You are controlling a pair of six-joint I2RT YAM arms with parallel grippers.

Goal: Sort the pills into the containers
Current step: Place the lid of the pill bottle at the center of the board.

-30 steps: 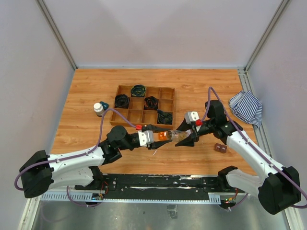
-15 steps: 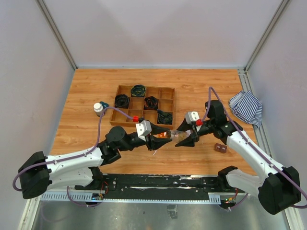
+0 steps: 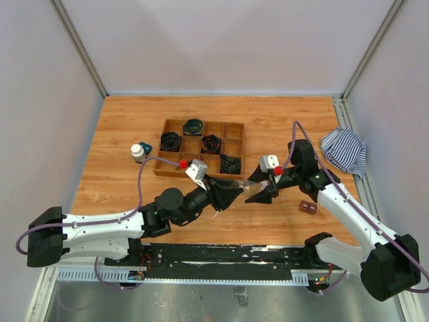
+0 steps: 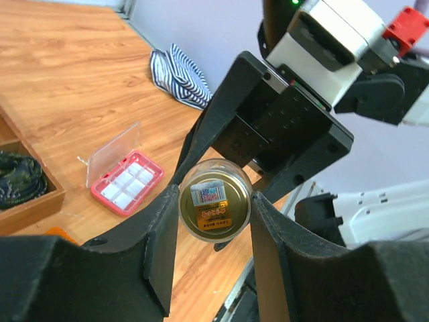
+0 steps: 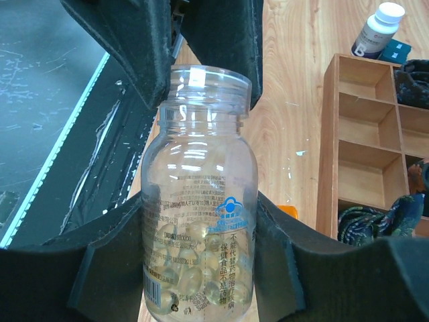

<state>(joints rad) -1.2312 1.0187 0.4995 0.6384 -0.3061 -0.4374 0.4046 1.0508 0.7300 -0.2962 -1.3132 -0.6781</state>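
Clear vial [image 5: 198,221] is up off the counter [image 3: 268,121], held btwn the two arms. R gripper [image 5: 201,268] clamps its body, and L gripper [image 3: 231,191] pinches the vial cap [image 4: 214,208] from the opposite end. Cap looks on. Pale softgel pills [image 5: 181,282] sit at the vial's base end, inside the R gripper's grasp.

Progress = early, by my read: this is the opening step, nothing sorted yet.
- Pink box [image 4: 127,182] lies on the counter beyond the R gripper, on the R arm's outer side, clear lid flipped up. Compartments look empty, tho too small to be sure.
- White bottle w/ white cap [image 3: 137,152] stands well off to the L gripper's outer side, capped. A small blue item [image 3: 146,145] sits right by it; touching or not, can't tell.
- Left to do: cap off, tip pills out, portion them into the containers.

Around:
- Wooden tray [image 3: 201,121] w/ black coils [image 3: 211,142] is just beyond both grippers.
- Orange block [image 5: 288,211] lies on the counter under the vial.
- Striped cloth [image 3: 343,151] is well past the R gripper, at the counter edge.

In the way: not much. Tray's near wall is close to the L gripper, & the L arm's purple cable [image 3: 139,184] loops near the white bottle and could snag it.
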